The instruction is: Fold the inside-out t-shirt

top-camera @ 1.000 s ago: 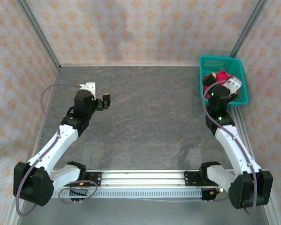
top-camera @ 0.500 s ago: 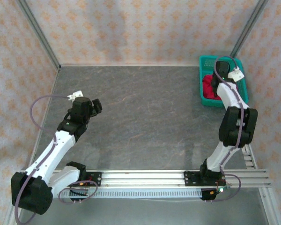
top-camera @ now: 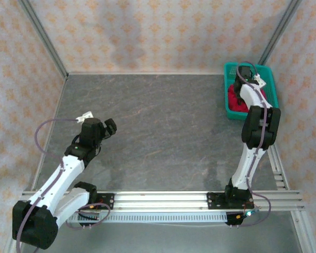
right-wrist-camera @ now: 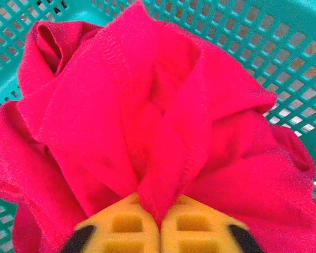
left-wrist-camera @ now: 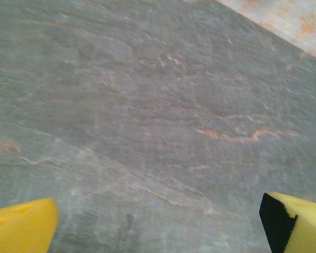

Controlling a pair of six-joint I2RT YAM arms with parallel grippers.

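Observation:
The inside-out t-shirt (right-wrist-camera: 147, 121) is a crumpled bright red heap inside the teal basket (right-wrist-camera: 284, 31). My right gripper (right-wrist-camera: 159, 216) is shut on a pinched fold of the t-shirt, its yellow pads pressed together around the cloth. From above, the right arm reaches down into the basket (top-camera: 268, 89) at the back right, with the t-shirt (top-camera: 235, 97) showing red beside the arm. My left gripper (top-camera: 109, 127) hovers over the bare table at the left, open, with its yellow fingertips (left-wrist-camera: 21, 229) far apart and nothing between them.
The grey stone-patterned table (top-camera: 158, 126) spreads between the two arms. Patterned walls enclose the back and both sides. A metal rail (top-camera: 163, 200) runs along the near edge, and another strip runs along the right side below the basket.
My right arm has reached down into the basket and its jaws have shut on the t-shirt. My left gripper has drawn back toward the near left.

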